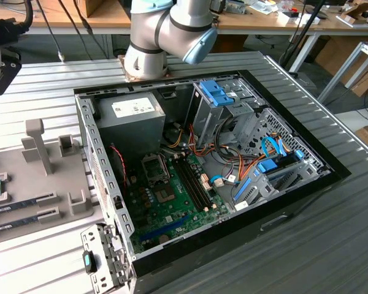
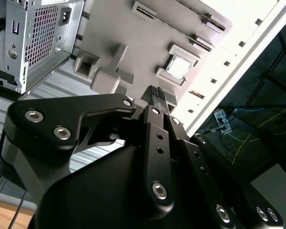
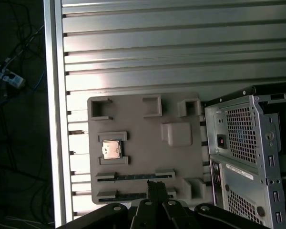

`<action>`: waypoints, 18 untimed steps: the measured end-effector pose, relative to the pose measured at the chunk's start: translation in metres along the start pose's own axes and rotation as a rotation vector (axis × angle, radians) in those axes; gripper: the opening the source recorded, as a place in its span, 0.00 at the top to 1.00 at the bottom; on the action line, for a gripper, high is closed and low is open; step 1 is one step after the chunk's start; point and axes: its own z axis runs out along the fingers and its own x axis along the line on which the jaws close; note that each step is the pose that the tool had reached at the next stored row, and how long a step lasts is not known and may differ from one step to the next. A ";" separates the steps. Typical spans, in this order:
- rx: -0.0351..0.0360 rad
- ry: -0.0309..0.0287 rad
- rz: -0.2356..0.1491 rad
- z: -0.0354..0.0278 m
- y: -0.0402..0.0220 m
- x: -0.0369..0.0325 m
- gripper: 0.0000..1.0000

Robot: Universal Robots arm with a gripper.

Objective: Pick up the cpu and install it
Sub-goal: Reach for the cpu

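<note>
The cpu (image 3: 110,150) is lying flat, silver top up, in its nest on the tray (image 3: 143,119). Nothing is holding it. It is sitting ahead of the fingers and off to one side, apart from them.

The gripper (image 3: 155,187) is hanging above the tray's near edge with its fingers pressed together and nothing between them.

Judgement: a good pick is asking for the fingers to be spread wider than the chip and centred over it. They should be squared to its edges and closing on the two sides the brackets (image 3: 112,136) are leaving free. The grip should be light and level, so the chip is not tilting.

Two memory sticks (image 3: 133,176) are lying in slots to one side of the cpu. They look easy to snag on a low approach.

The case (image 3: 248,143) is standing on the far side of the fingers from the cpu. In the exterior view its socket (image 1: 153,166) appears to be waiting empty.

The tray is resting on a slatted table (image 3: 181,47).
</note>
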 end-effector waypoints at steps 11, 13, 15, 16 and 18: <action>0.0000 0.0000 0.000 -0.0002 -0.0006 0.0085 0.89; 0.0000 0.0000 0.000 -0.0003 -0.0007 0.0098 0.89; 0.0001 0.0001 0.000 -0.0004 -0.0008 0.0114 0.89; 0.0000 0.0001 0.000 -0.0004 -0.0009 0.0119 0.89; 0.0000 0.0001 0.000 -0.0004 -0.0010 0.0133 0.89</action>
